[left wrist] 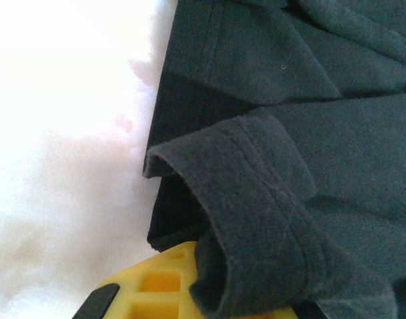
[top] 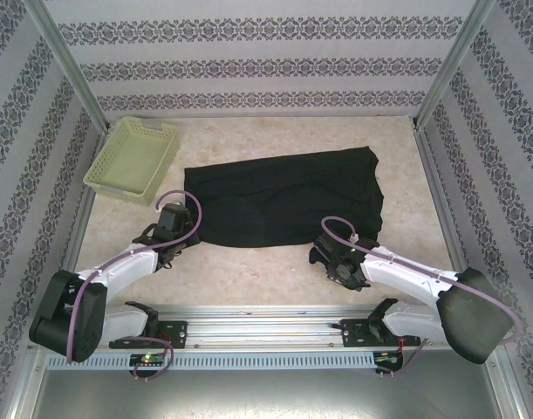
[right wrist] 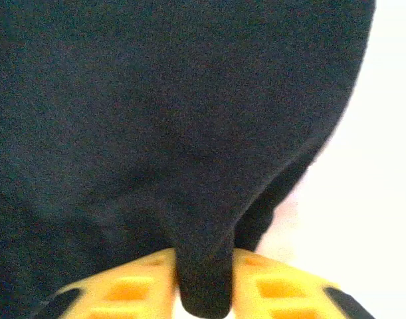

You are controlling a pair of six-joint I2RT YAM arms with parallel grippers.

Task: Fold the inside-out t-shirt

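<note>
The inside-out t-shirt (top: 283, 205) lies spread on the middle of the table (top: 249, 284). It forms a dark band whose long axis runs left to right across the front of the arms, with its far edge toward the back wall and its near edge facing the two bases.

The near edge is what matters, since both grippers sit on it, one toward each end. The left gripper (top: 181, 237) is at the near-left corner, clenched. In the left wrist view a rolled hem of black fabric runs down across its yellow fingers (left wrist: 156, 284), so it appears to have the hem pinched. The right gripper (top: 322, 251) is further right along the near edge, short of the right-hand corner. Its yellow fingers (right wrist: 123, 289) are closing on a tongue of cloth standing between them.

The shirt lies on the far side of both grippers, so a fold would most likely carry the near edge up and over toward the far edge — across the short axis. Neither arm is nearer; they are matched.

The pale basket (top: 131, 157) stands near the shirt's far-left corner, not touching it as far as the top view shows.
</note>
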